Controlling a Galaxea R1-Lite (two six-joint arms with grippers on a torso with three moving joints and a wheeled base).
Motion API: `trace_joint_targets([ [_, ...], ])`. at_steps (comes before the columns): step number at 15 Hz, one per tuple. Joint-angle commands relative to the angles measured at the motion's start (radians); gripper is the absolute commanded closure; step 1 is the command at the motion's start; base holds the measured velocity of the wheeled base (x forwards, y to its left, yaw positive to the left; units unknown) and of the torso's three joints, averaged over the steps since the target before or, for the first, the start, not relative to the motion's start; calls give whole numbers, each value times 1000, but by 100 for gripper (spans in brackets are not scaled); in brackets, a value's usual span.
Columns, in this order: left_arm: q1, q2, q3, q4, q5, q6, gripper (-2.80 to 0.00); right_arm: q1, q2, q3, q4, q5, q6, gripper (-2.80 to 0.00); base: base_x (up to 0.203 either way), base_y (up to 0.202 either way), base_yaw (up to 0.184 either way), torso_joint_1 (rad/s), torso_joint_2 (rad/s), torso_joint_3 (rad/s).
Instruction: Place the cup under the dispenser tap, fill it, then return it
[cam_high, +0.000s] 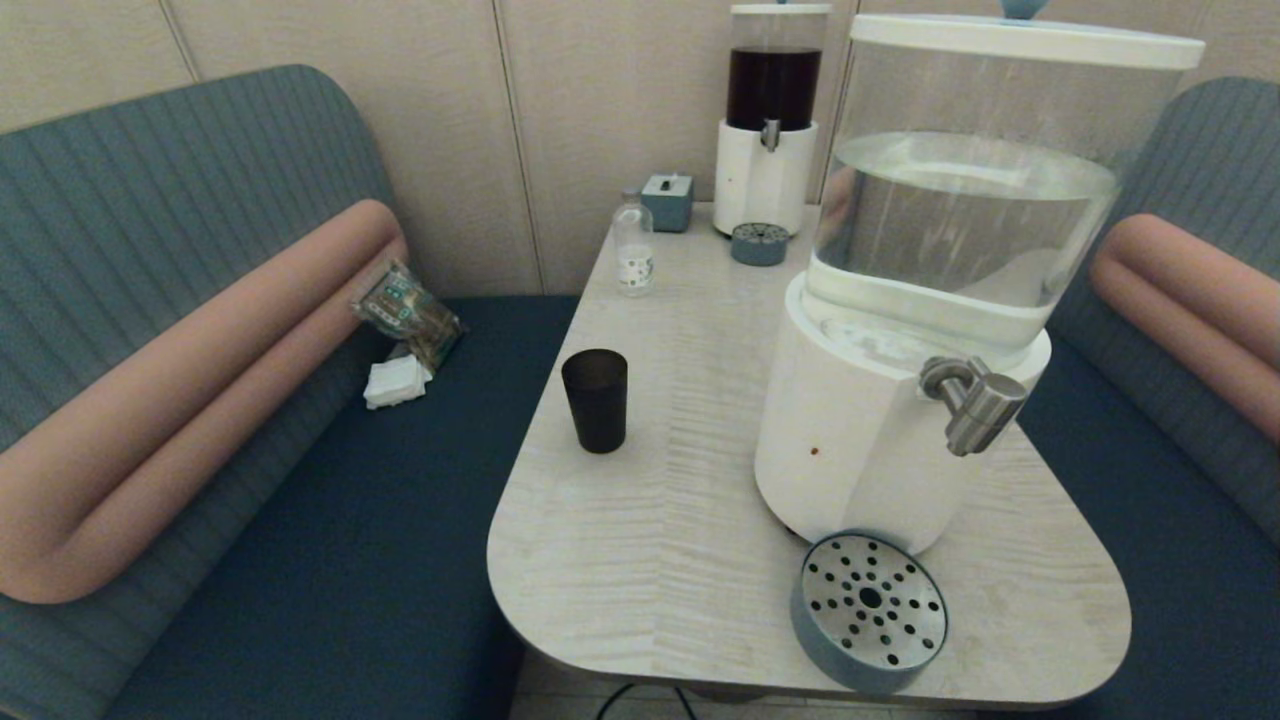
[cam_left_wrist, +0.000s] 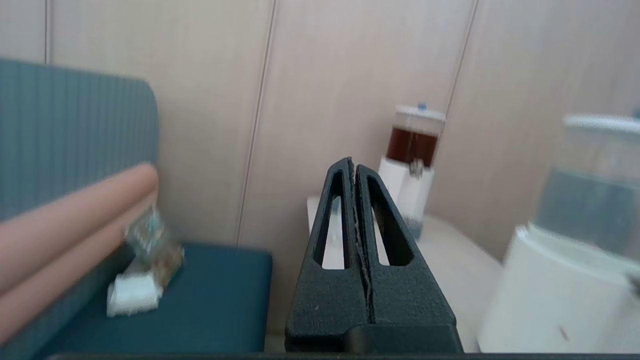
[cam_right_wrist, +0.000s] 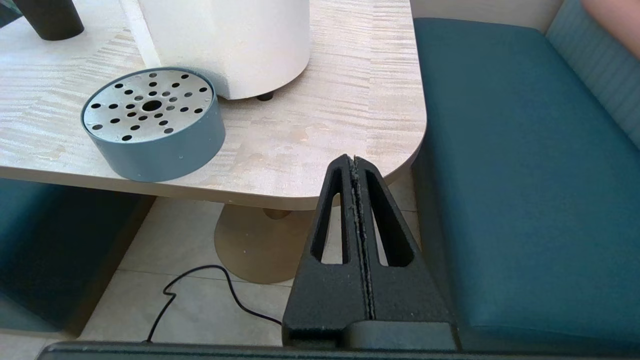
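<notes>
The dark tapered cup (cam_high: 595, 400) stands upright on the table (cam_high: 680, 500), left of the big white-based dispenser (cam_high: 860, 430); its base (cam_right_wrist: 47, 20) also shows in the right wrist view. The brushed-steel tap (cam_high: 975, 400) juts from the dispenser's front, above and behind a round perforated drip tray (cam_high: 868, 610). Neither arm appears in the head view. My left gripper (cam_left_wrist: 354, 165) is shut and empty, held off the table's near left side. My right gripper (cam_right_wrist: 354, 161) is shut and empty, low beside the table's near right corner.
A smaller dispenser (cam_high: 772, 120) with dark liquid, a small drip tray (cam_high: 760, 243), a clear labelled bottle (cam_high: 633, 245) and a blue box (cam_high: 667, 200) stand at the table's far end. Teal benches (cam_high: 330, 560) flank the table; a packet (cam_high: 408, 312) lies on the left one. A black cable (cam_right_wrist: 200, 290) lies on the floor.
</notes>
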Motion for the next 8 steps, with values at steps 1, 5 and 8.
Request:
trace_joint_targets([
  [1, 2, -277, -52, 365, -10, 0, 0, 0, -2, 2, -1, 0, 0, 0, 0, 0, 0, 0, 0, 0],
  [5, 1, -412, -105, 594, -7, 191, 0, 0, -2, 2, -1, 0, -1, 0, 0, 0, 0, 0, 0, 0],
  [8, 0, -468, -37, 745, -7, 314, 0, 0, -2, 2, -1, 0, 1, 0, 0, 0, 0, 0, 0, 0],
])
